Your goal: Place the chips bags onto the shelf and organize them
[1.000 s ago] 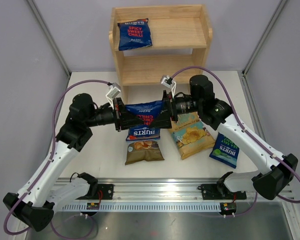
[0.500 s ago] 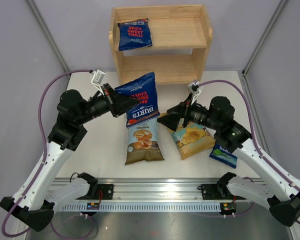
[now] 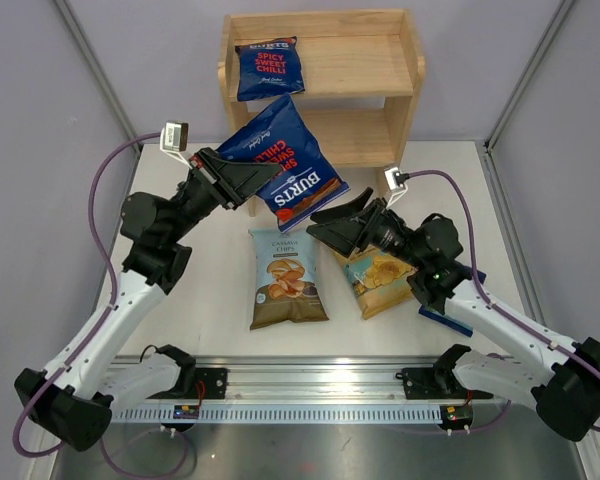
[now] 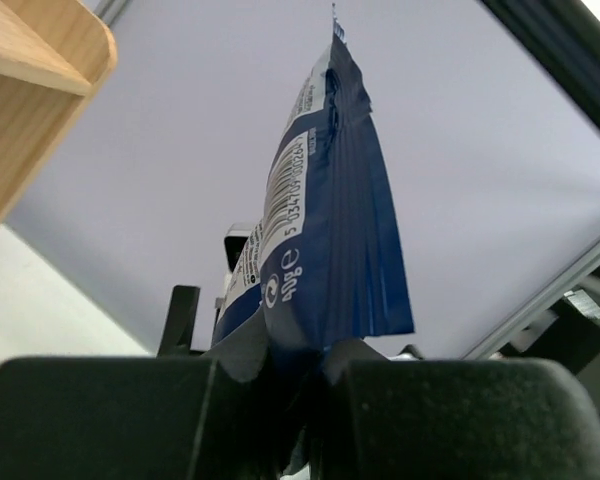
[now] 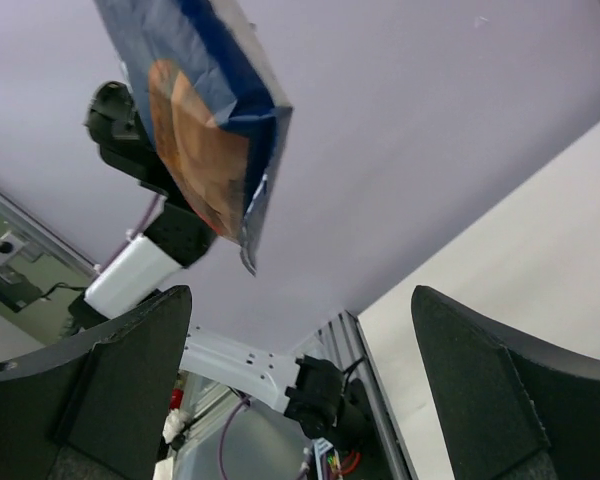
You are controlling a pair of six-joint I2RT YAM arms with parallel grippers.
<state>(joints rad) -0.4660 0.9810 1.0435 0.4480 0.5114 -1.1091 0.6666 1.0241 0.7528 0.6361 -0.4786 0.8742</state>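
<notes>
The left jaws are pinched tight on one end of a dark blue Burts bag [image 3: 285, 160]. They hold it tilted in the air above the table [image 3: 205, 290], just in front of the shelf [image 3: 405, 70] at the far edge. A second Burts bag [image 3: 269, 68] lies at the left end of the shelf's top tier. The Cassava bag [image 3: 286, 285] lies flat mid-table. The right jaws gape wide and empty above the yellow bag [image 3: 382, 282].

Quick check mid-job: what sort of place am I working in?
Most likely a lab robot test cell, not a shop: plain panel walls enclose a white table, an aluminium rail runs along its near edge, and the shelf is one small wooden unit.
</notes>
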